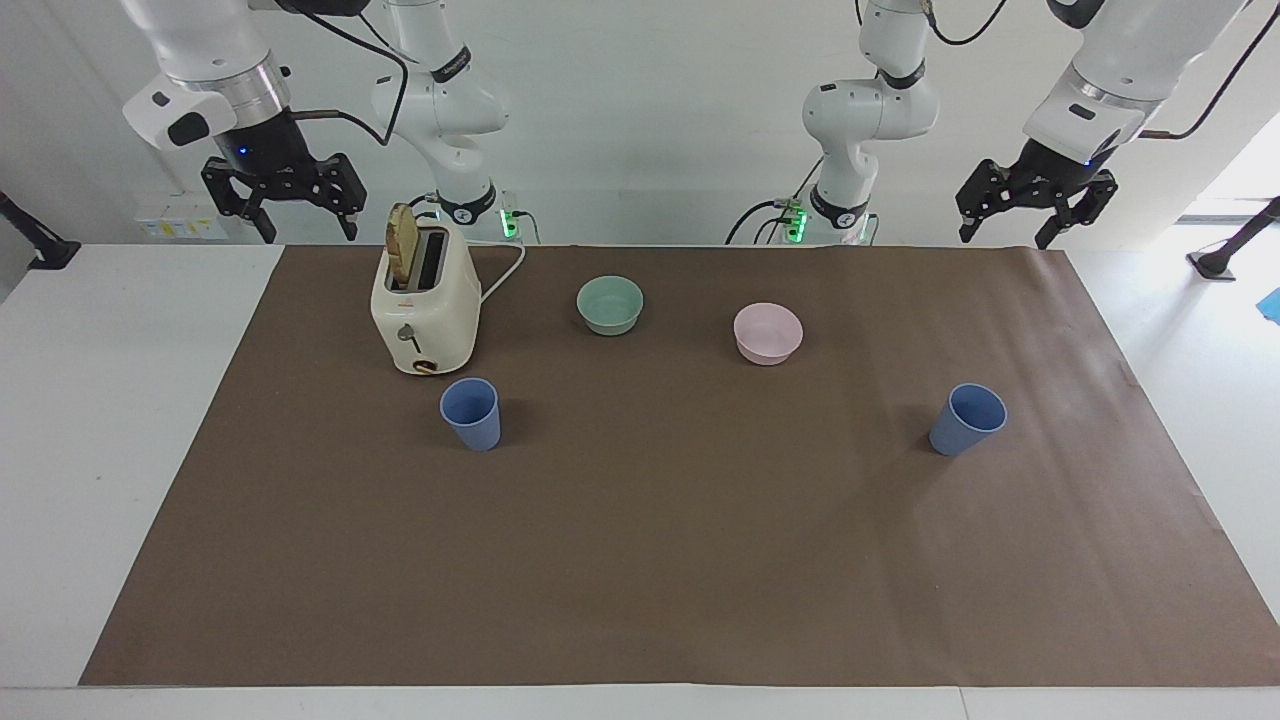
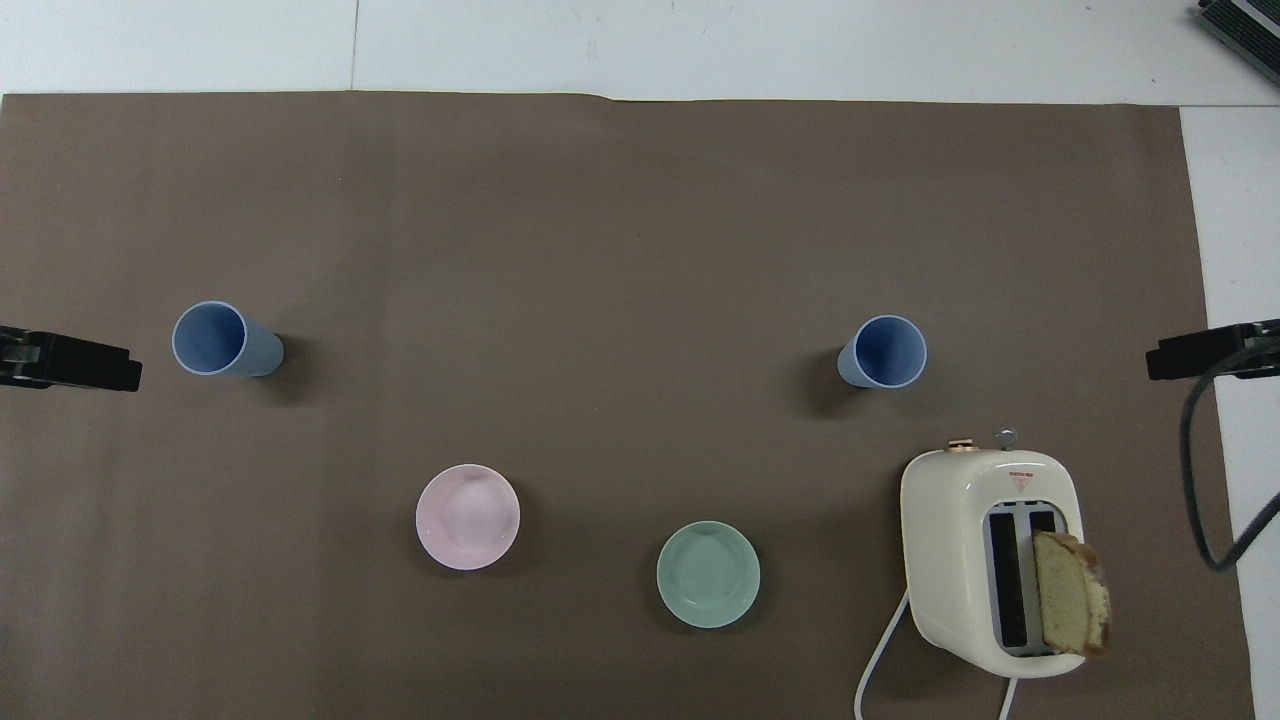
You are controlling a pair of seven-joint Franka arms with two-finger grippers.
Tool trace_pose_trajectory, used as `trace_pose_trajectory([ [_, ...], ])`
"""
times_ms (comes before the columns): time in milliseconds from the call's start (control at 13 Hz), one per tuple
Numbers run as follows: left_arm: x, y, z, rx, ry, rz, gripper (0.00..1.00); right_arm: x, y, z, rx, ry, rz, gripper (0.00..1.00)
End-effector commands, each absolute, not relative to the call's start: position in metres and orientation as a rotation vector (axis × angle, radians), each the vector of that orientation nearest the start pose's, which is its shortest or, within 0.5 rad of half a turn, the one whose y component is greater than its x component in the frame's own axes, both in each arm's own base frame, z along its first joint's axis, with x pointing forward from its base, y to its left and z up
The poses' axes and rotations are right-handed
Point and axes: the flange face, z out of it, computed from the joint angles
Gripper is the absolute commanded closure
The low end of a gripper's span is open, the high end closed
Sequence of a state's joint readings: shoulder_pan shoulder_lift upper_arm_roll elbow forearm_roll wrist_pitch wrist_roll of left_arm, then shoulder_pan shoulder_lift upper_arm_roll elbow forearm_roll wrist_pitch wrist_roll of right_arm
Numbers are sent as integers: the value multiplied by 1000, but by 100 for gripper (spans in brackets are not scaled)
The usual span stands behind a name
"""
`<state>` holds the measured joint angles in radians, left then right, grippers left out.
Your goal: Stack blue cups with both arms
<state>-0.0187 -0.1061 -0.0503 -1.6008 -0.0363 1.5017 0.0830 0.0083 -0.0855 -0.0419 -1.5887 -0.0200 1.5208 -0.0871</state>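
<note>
Two blue cups stand upright and apart on the brown mat. One cup (image 1: pixel 471 413) (image 2: pixel 882 352) is toward the right arm's end, a little farther from the robots than the toaster. The other cup (image 1: pixel 968 419) (image 2: pixel 225 340) is toward the left arm's end. My right gripper (image 1: pixel 306 232) hangs open and empty in the air above the mat's right end, beside the toaster. My left gripper (image 1: pixel 1004 238) hangs open and empty above the mat at its own end. In the overhead view only dark edges of the left gripper (image 2: pixel 70 362) and the right gripper (image 2: pixel 1210 352) show.
A cream toaster (image 1: pixel 425 310) (image 2: pixel 990 555) with a bread slice (image 1: pixel 401 248) sticking up stands nearer to the robots than the first cup, its cord trailing toward the arms. A green bowl (image 1: pixel 610 305) (image 2: pixel 708 574) and a pink bowl (image 1: pixel 768 333) (image 2: pixel 467 517) sit between the cups, nearer to the robots.
</note>
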Motion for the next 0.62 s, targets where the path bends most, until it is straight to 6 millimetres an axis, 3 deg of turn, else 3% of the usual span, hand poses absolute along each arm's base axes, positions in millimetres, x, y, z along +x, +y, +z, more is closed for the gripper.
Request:
trace_pose_trajectory([
  [0,511,-40,664,-3166,261,-59,0,517,-21,659,-3153,-54,-23,0],
  [308,521,-36,648,-3168,246,-79,0,517,-21,659,-3153,-54,-23,0],
  [538,530,-7,626,-3171,155,-95,0,517,-21,659,-3153,-54,-25,0],
])
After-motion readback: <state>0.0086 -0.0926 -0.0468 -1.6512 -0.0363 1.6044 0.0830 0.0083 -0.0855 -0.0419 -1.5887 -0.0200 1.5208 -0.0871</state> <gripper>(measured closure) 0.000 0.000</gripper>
